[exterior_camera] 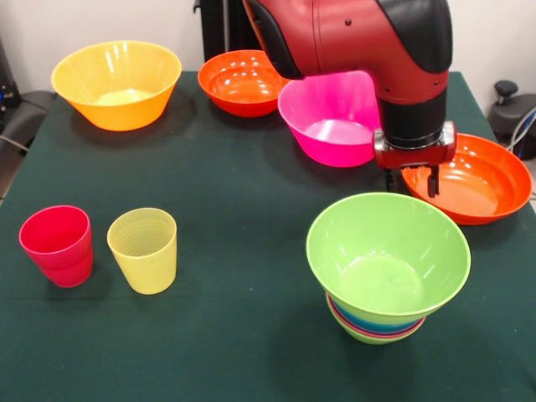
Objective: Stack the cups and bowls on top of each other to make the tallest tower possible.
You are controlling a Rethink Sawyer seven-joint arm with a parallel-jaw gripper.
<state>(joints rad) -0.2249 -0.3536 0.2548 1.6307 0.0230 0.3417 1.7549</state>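
The tower (381,322) stands at the front right: a large green bowl (388,255) on top, red and blue rims as bands below it, a small light-green bowl (368,337) lowest. My gripper (411,188) hangs just behind the tower's far rim, open and empty, at the left rim of an orange bowl (477,180). A red cup (57,245) and a translucent yellow cup (143,249) stand upright side by side at the front left. A pink bowl (331,117), another orange bowl (243,81) and a yellow-orange bowl (117,84) sit along the far side.
The table is covered in dark green cloth (234,193). The red and black arm (360,38) comes down over the pink bowl. Dark equipment stands past the table's right edge (512,109).
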